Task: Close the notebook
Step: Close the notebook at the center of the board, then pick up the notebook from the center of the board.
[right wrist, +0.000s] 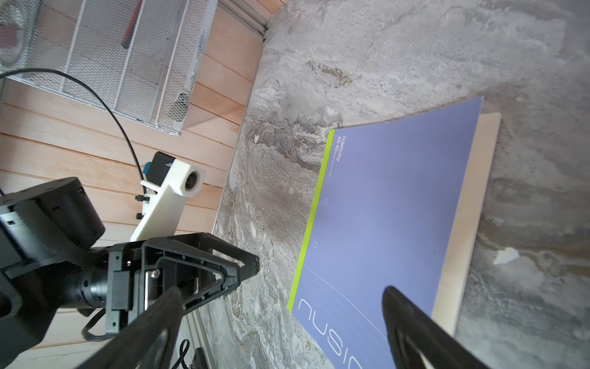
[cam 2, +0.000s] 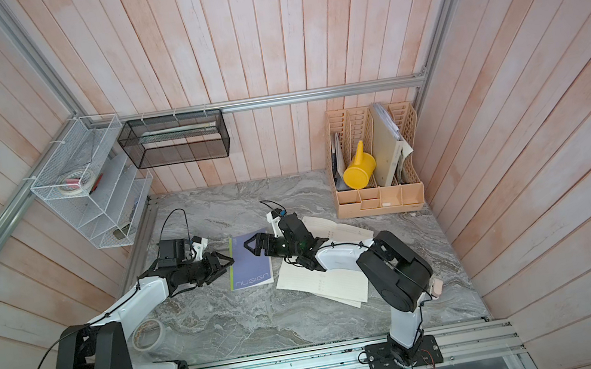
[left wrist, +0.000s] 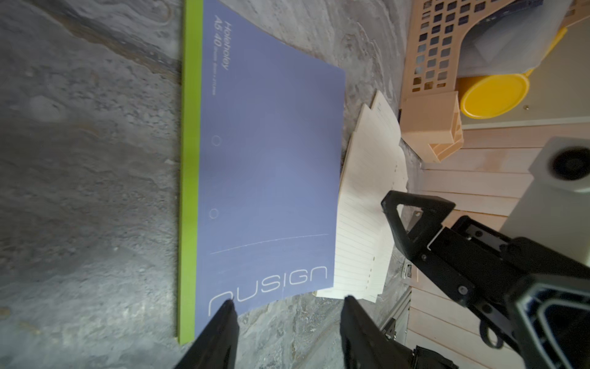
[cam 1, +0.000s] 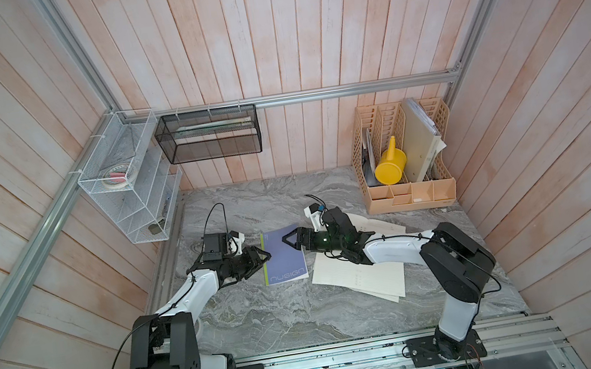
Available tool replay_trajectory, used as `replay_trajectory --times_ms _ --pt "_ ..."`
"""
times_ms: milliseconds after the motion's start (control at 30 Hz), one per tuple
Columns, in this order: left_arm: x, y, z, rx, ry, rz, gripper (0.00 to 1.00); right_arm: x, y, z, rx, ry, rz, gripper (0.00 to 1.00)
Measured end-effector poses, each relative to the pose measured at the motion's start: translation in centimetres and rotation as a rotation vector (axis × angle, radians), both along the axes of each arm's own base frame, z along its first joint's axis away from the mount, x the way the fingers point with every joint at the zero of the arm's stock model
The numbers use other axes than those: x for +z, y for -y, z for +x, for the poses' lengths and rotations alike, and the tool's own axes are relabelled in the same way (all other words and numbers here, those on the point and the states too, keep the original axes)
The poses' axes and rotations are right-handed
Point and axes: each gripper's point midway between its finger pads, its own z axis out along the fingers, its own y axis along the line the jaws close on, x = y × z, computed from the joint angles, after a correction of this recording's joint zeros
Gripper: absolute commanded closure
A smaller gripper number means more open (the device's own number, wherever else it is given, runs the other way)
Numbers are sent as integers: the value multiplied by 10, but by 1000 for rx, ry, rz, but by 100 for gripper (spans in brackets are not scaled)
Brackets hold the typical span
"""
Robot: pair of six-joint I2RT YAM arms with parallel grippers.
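Plainly, left gripper (left wrist: pixel 289 300) and right gripper (right wrist: pixel 281 289) both gape empty by the notebook (cam 1: pixel 283 265).

Mock office desk (cam 1: pixel 266 323), lab rig: file organizer (cam 1: pixel 381 193), alu frame (cam 1: pixel 351 89), wire rack (cam 1: pixel 129 189).

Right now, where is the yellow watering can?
In both top views, the yellow watering can sits in the beige file organizer, far right on the table, beside a pale folder.

Grey marbled tabletop (cam 1: pixel 266 323) is lying bare in front of and behind the purple-covered notebook (cam 1: pixel 284 257). Loose cream lined sheets (cam 1: pixel 362 282) are crowding its right side. A beige slotted plastic organiser (cam 1: pixel 374 200) is blocking the back right corner, and a white wire-mesh shelf (cam 1: pixel 131 200) is hanging by the back left.
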Motion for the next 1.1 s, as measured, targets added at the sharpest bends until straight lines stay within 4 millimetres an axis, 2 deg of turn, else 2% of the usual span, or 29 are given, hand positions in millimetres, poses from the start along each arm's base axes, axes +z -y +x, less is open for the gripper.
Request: replay_trajectory --times_ms 167,267,733,1100 --pt "-15 -8 1 26 -52 7 45 -33 -2 -3 12 -65 -33 2" --pt "-20 -8 0 26 -70 7 45 -44 -3 -4 17 -86 -44 2" --pt "-36 -10 3 33 -106 8 45 -67 1 -8 20 -130 -94 2" --pt "-54 -12 12 42 -145 4 45 -68 2 -8 20 -135 -99 2"
